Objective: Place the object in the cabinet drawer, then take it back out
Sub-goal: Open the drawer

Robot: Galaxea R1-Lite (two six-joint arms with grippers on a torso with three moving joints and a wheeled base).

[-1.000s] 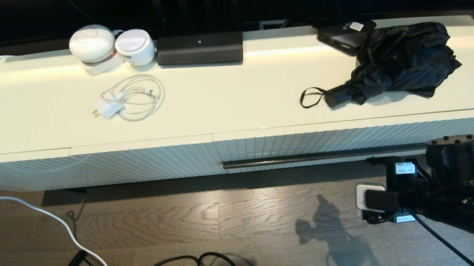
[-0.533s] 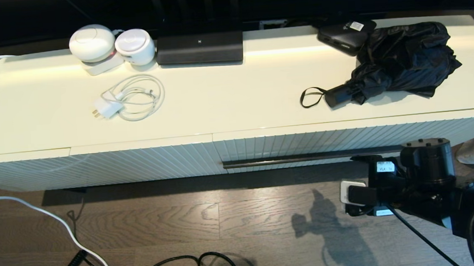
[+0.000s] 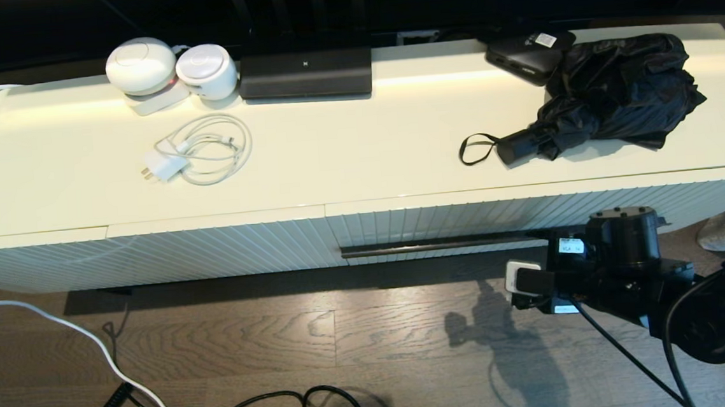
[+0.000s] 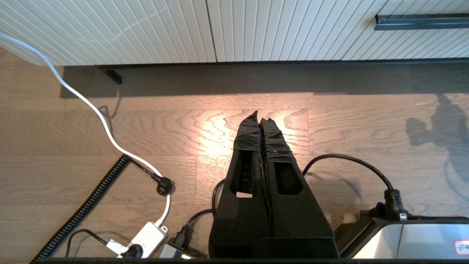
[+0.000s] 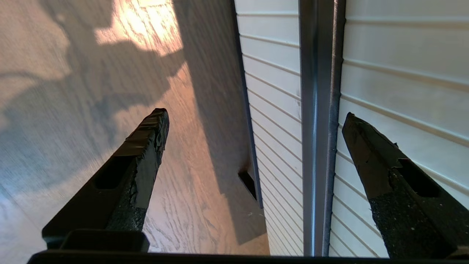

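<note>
A: Where's the umbrella (image 3: 604, 94)?
B: On the cabinet top, right end, up behind the right end effector (image 5: 253, 121).
A: And that end effector?
B: Low at the closed drawer (image 3: 529, 217) front, fingers wide apart on either side of the bar handle (image 5: 318, 128), gripping nothing.
A: The left end effector (image 4: 261, 119)?
B: Parked above the floor, fingers together.

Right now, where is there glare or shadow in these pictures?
Head view: a light streak glares along the cabinet top, and the arm's shadow falls on the floor. Left wrist view: a bright patch on the floorboards ahead of the left tool.
</note>
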